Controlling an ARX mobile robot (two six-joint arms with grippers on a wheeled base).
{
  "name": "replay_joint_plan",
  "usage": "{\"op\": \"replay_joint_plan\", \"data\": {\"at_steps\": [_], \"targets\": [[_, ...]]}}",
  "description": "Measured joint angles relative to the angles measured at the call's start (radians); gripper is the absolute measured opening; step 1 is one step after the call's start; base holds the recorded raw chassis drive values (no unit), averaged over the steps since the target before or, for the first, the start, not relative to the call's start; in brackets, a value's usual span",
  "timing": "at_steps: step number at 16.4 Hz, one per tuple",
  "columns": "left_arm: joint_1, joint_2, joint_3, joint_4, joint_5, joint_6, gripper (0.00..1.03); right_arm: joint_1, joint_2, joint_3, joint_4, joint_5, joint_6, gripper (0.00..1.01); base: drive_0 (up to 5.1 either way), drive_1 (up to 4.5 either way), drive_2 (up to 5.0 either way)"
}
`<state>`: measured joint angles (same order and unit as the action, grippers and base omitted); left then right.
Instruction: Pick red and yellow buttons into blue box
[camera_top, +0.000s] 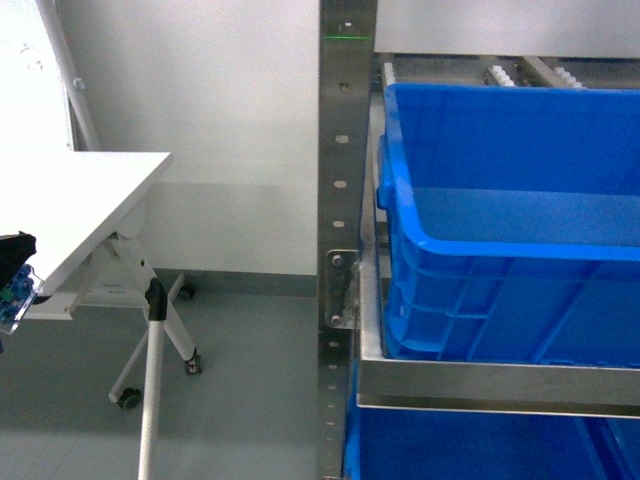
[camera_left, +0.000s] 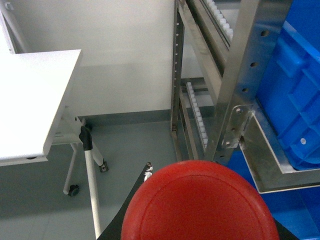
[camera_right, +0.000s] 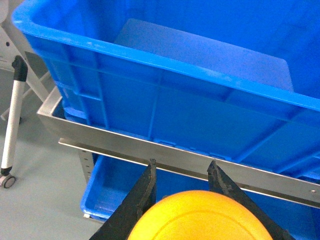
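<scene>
The red button's dome cap (camera_left: 200, 210) fills the bottom of the left wrist view. My left gripper (camera_left: 200, 172) is shut on it; one black finger (camera_left: 142, 185) shows beside the cap and the other is mostly hidden. It hangs over the floor, left of the rack. The yellow button's cap (camera_right: 200, 220) sits between the black fingers of my right gripper (camera_right: 182, 167), which is shut on it just in front of the rack rail. The blue box (camera_top: 500, 200) stands on the rack's upper shelf, with its bottom (camera_right: 200, 55) bare. The right gripper is out of the head view.
A steel rack post (camera_top: 345, 200) and shelf rail (camera_right: 165, 150) front the box. A second blue crate (camera_right: 107, 195) lies on the lower level. A white folding table (camera_top: 90, 190) on castered legs (camera_top: 155, 380) stands to the left over grey floor.
</scene>
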<state>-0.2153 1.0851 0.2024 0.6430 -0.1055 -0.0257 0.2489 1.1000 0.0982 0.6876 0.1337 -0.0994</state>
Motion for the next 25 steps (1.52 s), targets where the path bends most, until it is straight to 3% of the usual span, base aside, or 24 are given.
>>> {"op": "replay_joint_plan", "data": {"at_steps": [25], "targets": [[0.000,0.000,-0.001,0.000,0.000,0.000,0.24,0.000,0.000,0.000,-0.002,0.000,0.000,0.28,5.1,-2.37,-2.4]]}}
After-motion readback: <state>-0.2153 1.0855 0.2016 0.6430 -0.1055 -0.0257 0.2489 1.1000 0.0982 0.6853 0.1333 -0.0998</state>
